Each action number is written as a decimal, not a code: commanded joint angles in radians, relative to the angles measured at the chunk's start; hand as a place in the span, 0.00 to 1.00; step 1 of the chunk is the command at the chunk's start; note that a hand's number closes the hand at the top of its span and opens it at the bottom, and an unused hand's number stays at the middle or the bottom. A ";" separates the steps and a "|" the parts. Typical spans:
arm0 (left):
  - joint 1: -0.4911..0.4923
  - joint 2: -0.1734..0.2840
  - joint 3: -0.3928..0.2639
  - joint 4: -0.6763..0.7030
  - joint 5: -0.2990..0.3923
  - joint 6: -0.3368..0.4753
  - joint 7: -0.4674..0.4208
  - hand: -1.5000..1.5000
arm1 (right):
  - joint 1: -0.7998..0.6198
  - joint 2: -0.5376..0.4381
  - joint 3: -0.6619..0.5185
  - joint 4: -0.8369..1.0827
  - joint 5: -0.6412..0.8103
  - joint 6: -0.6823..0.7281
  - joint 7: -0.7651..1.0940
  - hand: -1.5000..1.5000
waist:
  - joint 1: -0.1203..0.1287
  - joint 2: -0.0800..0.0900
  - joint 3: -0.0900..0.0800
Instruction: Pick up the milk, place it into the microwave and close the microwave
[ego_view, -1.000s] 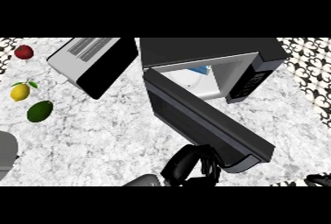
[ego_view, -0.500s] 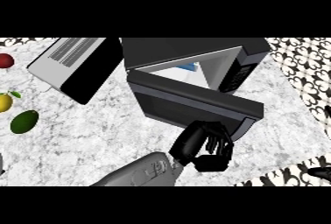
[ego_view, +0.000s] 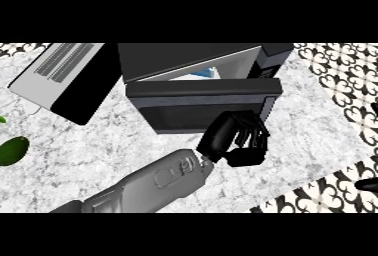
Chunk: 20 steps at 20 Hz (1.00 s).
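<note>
The counter (ego_view: 88, 150) is pale, mottled marble with a black-and-white patterned border off to the microwave's right. One microwave (ego_view: 199, 70) sits on it, a dark boxy thing with a flat top, and its door (ego_view: 203, 102) is a long glossy black slab, nearly shut, leaving only a narrow gap. Through that gap a bit of blue and white shows inside, the milk (ego_view: 209, 74) carton, as far as I can tell. Left of the microwave lies one flat rectangular appliance (ego_view: 63, 80), silver with ribbed slots and a black end. One grey forearm reaches up from below the microwave; which arm it is I can't say, and its black hand (ego_view: 235, 137) has its fingers curled, knuckles against the door's front, holding nothing. Far left of the microwave sits one smooth green avocado (ego_view: 12, 151).
</note>
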 joint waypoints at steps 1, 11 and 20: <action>-0.080 -0.011 0.022 0.029 0.035 0.014 -0.002 1.00 | -0.031 -0.005 0.012 -0.008 -0.030 0.080 -0.018 0.00 | -0.026 0.010 0.003; -0.200 -0.010 0.061 0.123 0.098 0.036 0.009 1.00 | -0.100 -0.040 0.043 -0.070 -0.089 0.145 0.049 0.00 | -0.076 0.027 0.005; -0.254 -0.009 0.082 0.184 0.147 0.051 0.001 1.00 | -0.141 -0.084 0.096 -0.141 -0.103 0.211 0.116 0.00 | -0.106 0.032 0.004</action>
